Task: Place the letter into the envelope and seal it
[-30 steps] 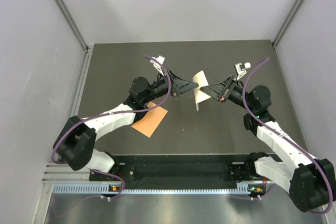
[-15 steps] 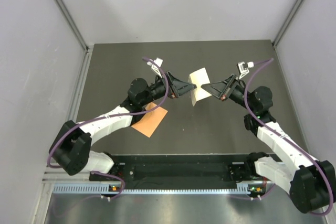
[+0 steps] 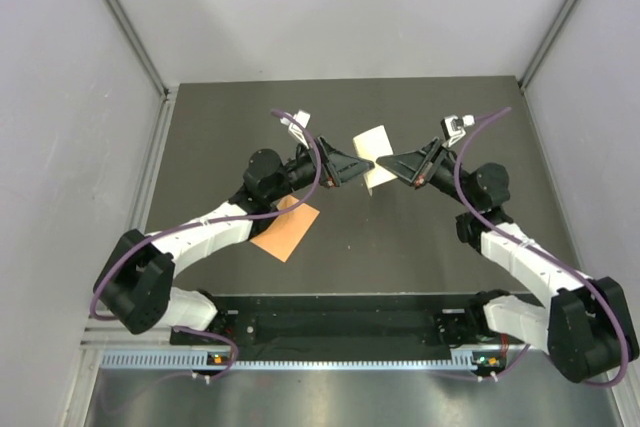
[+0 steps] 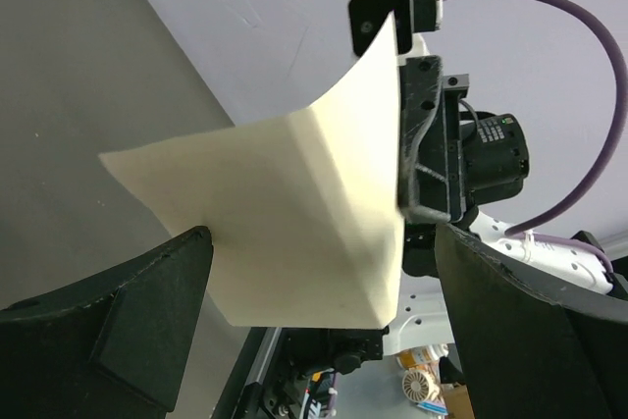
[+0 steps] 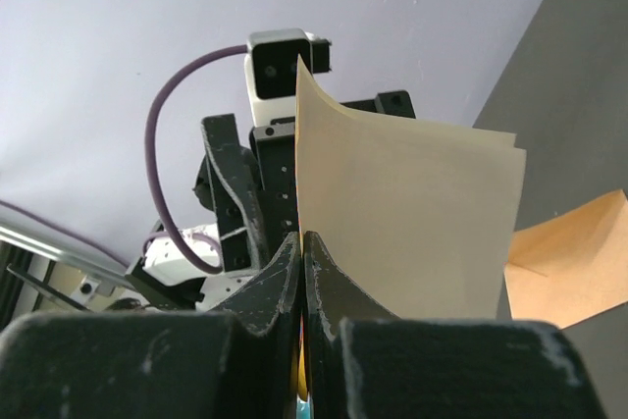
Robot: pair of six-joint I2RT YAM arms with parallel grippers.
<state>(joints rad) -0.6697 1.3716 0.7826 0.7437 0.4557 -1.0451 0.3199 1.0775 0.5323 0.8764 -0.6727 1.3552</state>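
The cream letter (image 3: 374, 153), folded with a crease, hangs in the air above the table's middle. My right gripper (image 3: 381, 162) is shut on its edge; the right wrist view shows the jaws (image 5: 302, 238) pressed together on the sheet (image 5: 412, 223). My left gripper (image 3: 365, 164) is open, facing the right one. In the left wrist view its fingers stand on either side of the letter (image 4: 285, 213) without touching it. The orange envelope (image 3: 285, 229) lies flat on the table under the left arm. It also shows in the right wrist view (image 5: 574, 262).
Grey side walls (image 3: 60, 147) enclose the dark table (image 3: 430, 237). The arm bases and a black rail (image 3: 340, 322) run along the near edge. Purple cables loop over both wrists.
My right gripper has held the letter in nearly the same place. The left gripper has stayed open; the envelope has not moved.
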